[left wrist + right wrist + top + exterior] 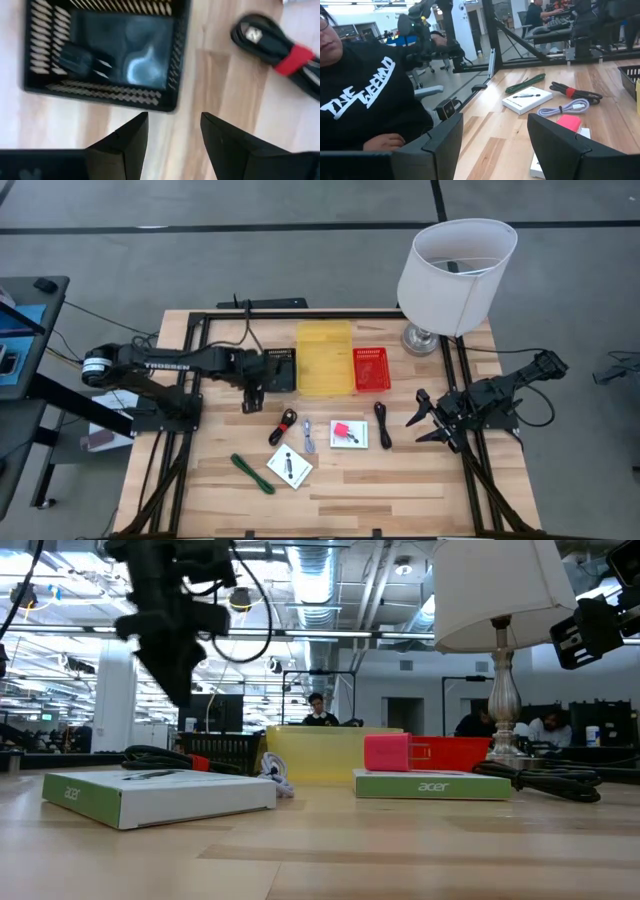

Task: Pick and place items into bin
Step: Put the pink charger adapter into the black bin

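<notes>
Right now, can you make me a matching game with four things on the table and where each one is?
Things:
1. yellow plastic bin
2. lamp with a white shade
3. green bundled cable
4. black mesh basket

Places:
A. at a corner of the table
B. between the black mesh basket and the red mesh basket
C. close by the open left gripper
D. beside the white flat box with a black picture

Pairs: 1-B, 2-A, 3-D, 4-C.
</notes>
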Controlling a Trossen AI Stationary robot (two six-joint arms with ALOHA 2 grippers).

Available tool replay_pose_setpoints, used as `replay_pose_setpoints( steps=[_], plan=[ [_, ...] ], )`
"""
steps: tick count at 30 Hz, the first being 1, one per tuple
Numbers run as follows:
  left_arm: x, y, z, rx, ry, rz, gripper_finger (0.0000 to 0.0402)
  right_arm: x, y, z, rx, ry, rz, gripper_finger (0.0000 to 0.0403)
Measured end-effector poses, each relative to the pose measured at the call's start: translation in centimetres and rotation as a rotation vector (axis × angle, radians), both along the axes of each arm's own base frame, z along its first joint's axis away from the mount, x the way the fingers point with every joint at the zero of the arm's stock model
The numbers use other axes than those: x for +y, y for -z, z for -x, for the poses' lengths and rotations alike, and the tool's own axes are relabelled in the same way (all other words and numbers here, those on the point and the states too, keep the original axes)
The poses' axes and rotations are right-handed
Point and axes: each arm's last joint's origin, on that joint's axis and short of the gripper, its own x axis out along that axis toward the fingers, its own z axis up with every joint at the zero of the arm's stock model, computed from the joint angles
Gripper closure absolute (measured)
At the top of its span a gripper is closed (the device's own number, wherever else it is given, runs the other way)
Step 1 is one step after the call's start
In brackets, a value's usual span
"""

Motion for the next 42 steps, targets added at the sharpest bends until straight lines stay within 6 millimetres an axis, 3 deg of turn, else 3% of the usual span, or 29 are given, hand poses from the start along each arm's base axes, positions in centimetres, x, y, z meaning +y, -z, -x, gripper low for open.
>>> replay_pose_setpoints(
  steps=[6, 11, 19, 25, 35, 39, 42],
  plan=[
    [-2.2, 0.4, 1.3, -0.075, 0.003, 0.025, 0.0226, 0.0, 0.0, 0.0, 0.0, 0.0, 0.0, 0.0184],
    [-4.1, 0.1, 3.8, -0.16, 0.008, 0.053, 0.0226, 0.0, 0.0, 0.0, 0.0, 0.0, 0.0, 0.0184],
    [-4.6, 1.4, 7.5, -0.377, -0.066, 0.022, 0.0226, 0.0, 0.0, 0.0, 0.0, 0.0, 0.0, 0.0184],
    [-4.5, 1.5, 7.8, -0.573, -0.083, 0.046, 0.0226, 0.0, 0.0, 0.0, 0.001, 0.0, 0.0, 0.0184],
    [-4.5, 1.3, 7.6, -0.616, -0.095, 0.026, 0.0226, 0.0, 0.0, 0.0, -0.012, 0.001, 0.022, 0.0184],
    [-4.5, 1.4, 7.6, -0.603, -0.095, 0.024, 0.0226, 0.0, -1.0, 0.0, -0.157, 0.006, 0.065, 0.0184],
    [-4.5, 1.5, 7.7, -0.596, -0.095, 0.022, 0.0226, -0.1, -2.4, 0.1, -0.269, 0.011, -0.031, 0.0184]
  ],
)
